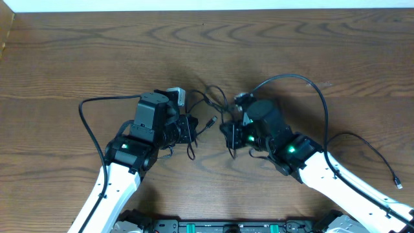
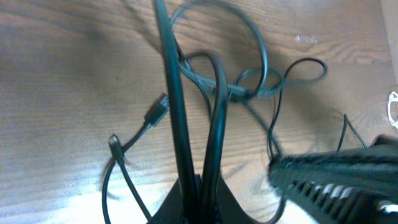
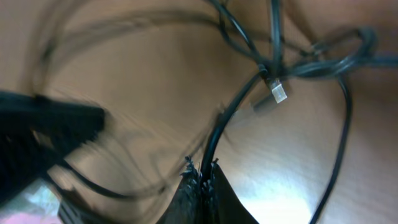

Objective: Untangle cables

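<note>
Thin black cables lie knotted on the wooden table between my two arms. My left gripper is shut on two black strands that rise from its jaws toward the knot. Two plug ends rest on the wood to the left. My right gripper is shut on one black strand that leaves its jaws toward a knot with a silver plug. No white cord shows among the cables.
A thicker black arm wire loops left of the left arm. Another arches over the right arm. A thin black cord with a plug end lies at the far right. A white block sits behind the left wrist.
</note>
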